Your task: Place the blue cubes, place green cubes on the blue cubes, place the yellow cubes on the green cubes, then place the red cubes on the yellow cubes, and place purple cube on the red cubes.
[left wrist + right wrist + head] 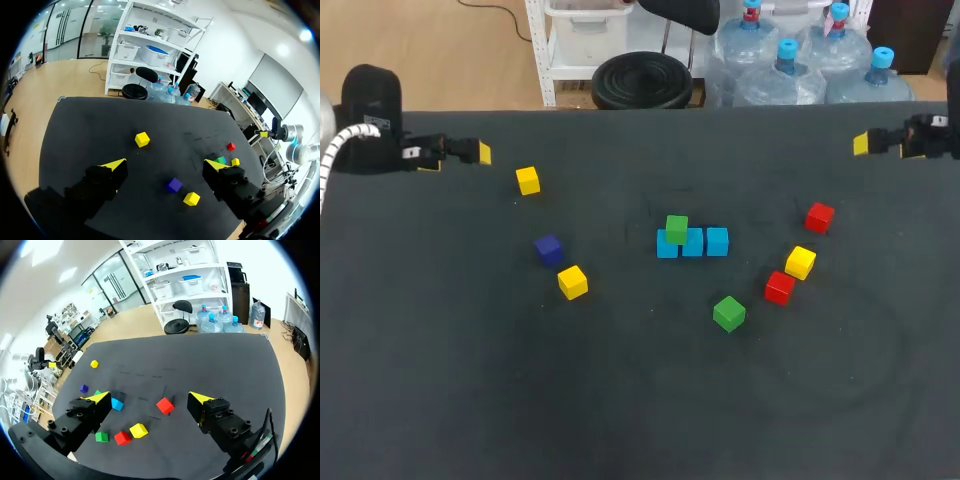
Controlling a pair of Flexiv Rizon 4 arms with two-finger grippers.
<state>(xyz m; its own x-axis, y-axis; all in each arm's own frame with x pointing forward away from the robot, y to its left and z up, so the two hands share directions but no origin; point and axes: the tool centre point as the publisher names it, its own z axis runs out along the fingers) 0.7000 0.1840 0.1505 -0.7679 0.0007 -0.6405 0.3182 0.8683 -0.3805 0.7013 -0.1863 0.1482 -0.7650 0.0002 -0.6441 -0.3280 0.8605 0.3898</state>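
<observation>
The loose green cube [728, 313] lies lowest in the frame, right of centre on the tabletop [470, 400], not yet stacked. At centre three blue cubes [692, 243] form a touching row, evidently the base; a second green cube [676, 229] sits across the leftmost and middle ones. The purple cube [549, 249] waits at centre left. The left claw [165, 165] and right claw [148, 398] hang at the upper corners, fingers apart and empty, probably parked clear of the build.

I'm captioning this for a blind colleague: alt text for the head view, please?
On a black table, a green cube sits across the left two in a row of three blue cubes. Nearby lie a second green cube, three yellow cubes, two red cubes and a purple cube. The left tool and right tool hover near the far corners.
</observation>
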